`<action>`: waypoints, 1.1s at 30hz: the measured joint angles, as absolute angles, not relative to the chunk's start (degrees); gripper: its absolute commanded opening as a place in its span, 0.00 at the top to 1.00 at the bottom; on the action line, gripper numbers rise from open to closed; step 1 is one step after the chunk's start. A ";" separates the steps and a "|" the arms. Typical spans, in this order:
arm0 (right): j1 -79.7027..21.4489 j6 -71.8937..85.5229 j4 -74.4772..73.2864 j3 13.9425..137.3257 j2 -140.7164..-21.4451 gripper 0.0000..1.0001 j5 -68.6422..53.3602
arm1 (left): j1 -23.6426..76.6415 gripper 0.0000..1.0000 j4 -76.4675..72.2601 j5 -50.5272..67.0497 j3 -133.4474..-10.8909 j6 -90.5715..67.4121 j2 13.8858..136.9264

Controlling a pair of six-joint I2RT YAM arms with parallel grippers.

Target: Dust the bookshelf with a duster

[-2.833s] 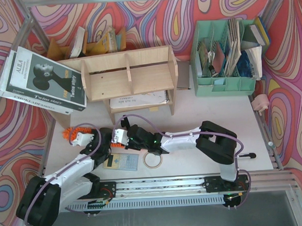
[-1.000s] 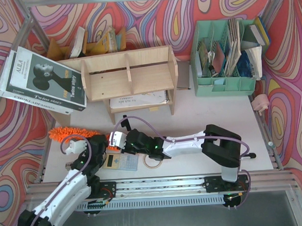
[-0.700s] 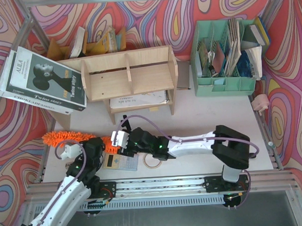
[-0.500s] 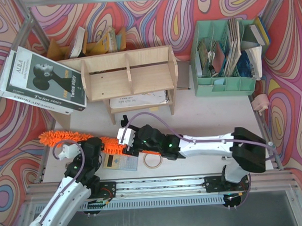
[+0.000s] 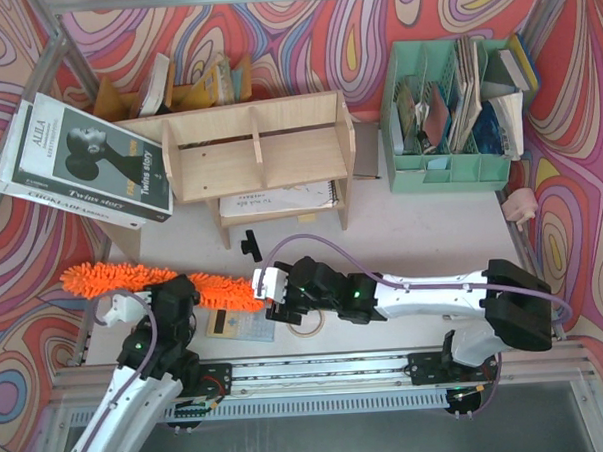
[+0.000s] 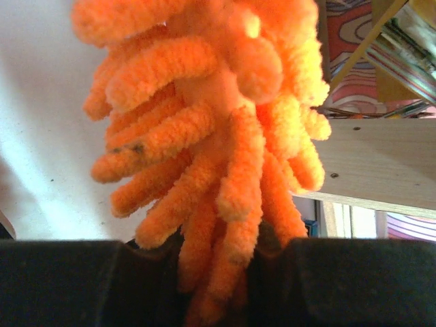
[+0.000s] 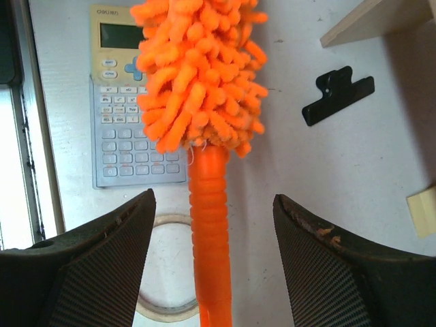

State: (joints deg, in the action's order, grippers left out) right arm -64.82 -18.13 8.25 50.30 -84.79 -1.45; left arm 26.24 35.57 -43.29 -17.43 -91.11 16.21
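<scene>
Since the earlier frames the duster (image 5: 134,281) has been drawn out to the left so its full fluffy head shows, and the right gripper (image 5: 271,293) has let go of the handle and shifted right. The duster now stretches across the near left part of the table (image 5: 422,241), head to the left, handle end to the right, well in front of the bookshelf (image 5: 253,148).

The left gripper (image 5: 177,293) is pinched on the orange fluff partway along the head; its wrist view shows strands squeezed between the dark fingers (image 6: 340,279). The right gripper's jaws stand spread, one on each side of the smooth handle, with a gap on both sides.

Beneath the handle lie a calculator (image 7: 129,129) and a tape ring (image 7: 170,219); a black clip (image 7: 338,95) lies just beyond, nearer the shelf. A large magazine (image 5: 83,155) leans at the shelf's left end, and a mint organiser (image 5: 449,169) stands far right.
</scene>
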 measured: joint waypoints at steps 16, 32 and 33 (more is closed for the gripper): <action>-62.50 -18.22 8.82 52.34 -93.43 0.41 -4.47 | 26.24 1.00 40.05 -41.45 -19.22 -92.68 10.85; -62.35 -19.07 10.11 54.81 -96.40 0.74 -5.80 | 26.20 1.00 40.84 -40.10 -19.31 -95.42 9.80; -62.48 -19.11 9.98 54.81 -96.40 0.77 -6.11 | 26.20 1.00 40.99 -40.12 -19.40 -95.50 9.54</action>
State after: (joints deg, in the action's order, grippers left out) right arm -62.48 -19.11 9.98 54.81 -96.40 -6.11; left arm 26.20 40.99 -40.12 -19.40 -95.50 9.54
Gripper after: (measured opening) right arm 0.341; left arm 0.290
